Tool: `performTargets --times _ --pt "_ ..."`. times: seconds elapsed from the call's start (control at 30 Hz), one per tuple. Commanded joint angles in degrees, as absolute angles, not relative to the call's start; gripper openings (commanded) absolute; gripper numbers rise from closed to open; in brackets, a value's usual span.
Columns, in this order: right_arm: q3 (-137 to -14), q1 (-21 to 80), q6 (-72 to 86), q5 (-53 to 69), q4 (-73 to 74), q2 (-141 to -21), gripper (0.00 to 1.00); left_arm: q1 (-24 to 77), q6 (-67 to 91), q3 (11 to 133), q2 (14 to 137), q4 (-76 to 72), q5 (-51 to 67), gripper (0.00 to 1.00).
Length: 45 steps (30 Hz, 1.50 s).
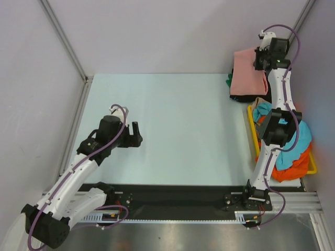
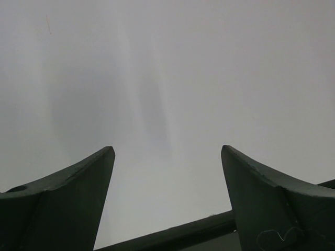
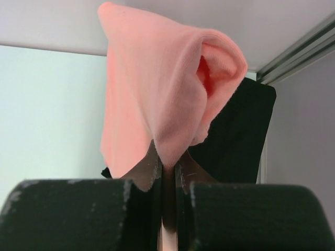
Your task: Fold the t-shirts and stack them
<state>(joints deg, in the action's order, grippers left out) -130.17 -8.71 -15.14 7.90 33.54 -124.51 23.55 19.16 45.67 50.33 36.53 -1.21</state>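
My right gripper [image 1: 260, 64] is shut on the salmon pink t-shirt [image 1: 249, 72] and holds it at the far right corner of the table, over a black t-shirt [image 1: 242, 97] with a green one [image 1: 229, 80] peeking out beside it. In the right wrist view the pink cloth [image 3: 157, 99] is pinched between my closed fingers, with black cloth [image 3: 241, 136] behind. Turquoise [image 1: 296, 140] and orange [image 1: 293, 167] t-shirts lie heaped in the yellow tray. My left gripper [image 1: 136, 134] is open and empty over bare table on the left; its fingers [image 2: 78, 198] stand wide apart.
The yellow plastic tray [image 1: 253, 133] sits along the right edge, under the right arm. Grey walls and metal frame posts [image 1: 63, 39] enclose the pale table [image 1: 172, 125]. A black rail [image 1: 172, 196] runs along the near edge.
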Motion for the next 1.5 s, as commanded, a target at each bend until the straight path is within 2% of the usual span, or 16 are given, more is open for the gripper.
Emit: performTargets --times 0.0,0.17,0.33,0.4,0.43,0.47,0.5,0.53,0.63,0.7,0.8,1.0,1.17,1.33,1.43,1.47 --pt "-134.03 -10.02 -15.56 11.33 31.64 -126.29 0.0 23.29 17.75 45.53 50.54 35.07 -0.44 0.89" --pt "-136.58 -11.34 -16.0 11.34 31.03 -129.72 0.0 23.29 17.75 45.62 51.68 34.98 -0.44 0.88" --pt "-142.81 -12.74 -16.87 10.29 29.19 -138.4 0.0 23.29 17.67 45.53 51.94 34.98 -0.44 0.88" --pt "-144.75 -12.92 -17.4 4.18 26.56 -141.05 0.04 23.29 17.67 45.53 52.21 34.89 1.21 0.88" --pt "-144.84 -13.01 -16.71 0.48 22.19 -143.41 0.11 23.29 17.58 45.53 52.38 34.81 1.4 0.88" --pt "-145.1 -13.18 -13.13 -4.87 19.8 -144.74 0.26 23.29 17.49 45.53 52.47 34.72 1.49 0.88" --pt "-145.46 -13.36 -10.49 -17.54 17.95 -145.89 0.86 23.29 17.49 45.61 52.82 34.8 1.84 0.88" --pt "-146.68 -14.06 -8.54 -21.32 18.63 -148.07 0.9 23.29 17.49 45.62 53.0 34.72 2.11 0.88" --pt "-142.41 -14.76 -2.21 -23.9 18.12 -146.09 0.94 23.38 17.4 45.62 52.82 34.8 2.28 0.88" --pt "-130.78 -14.68 -1.5 -23.91 14.0 -139.68 0.95 23.38 17.49 45.62 52.38 34.63 2.2 0.88" --pt "-120.8 -14.85 -0.27 -22.16 7.57 -131.24 0.95 23.38 17.49 45.53 51.33 34.54 2.11 0.88" --pt "-116.63 -14.94 5.53 -19.08 10.28 -120.87 0.95 23.38 17.49 45.53 49.57 34.37 2.29 0.88" --pt "-113.31 -14.5 13.95 -8.65 13.45 -117.6 0.96 23.38 17.58 45.35 47.38 34.19 2.37 0.88" --pt "-106.53 -14.07 20.38 2.97 11.6 -116.2 0.89 23.38 17.67 45.18 45.7 34.28 2.11 0.88" --pt "-98.64 -11.27 22.68 8.43 9.24 -110.43 0.87 23.29 17.67 45.18 44.65 34.28 1.93 0.88" --pt "-92.52 -9.51 21.46 8.44 8.27 -108.22 0.88 23.38 17.75 45.18 44.47 34.28 1.93 0.88"
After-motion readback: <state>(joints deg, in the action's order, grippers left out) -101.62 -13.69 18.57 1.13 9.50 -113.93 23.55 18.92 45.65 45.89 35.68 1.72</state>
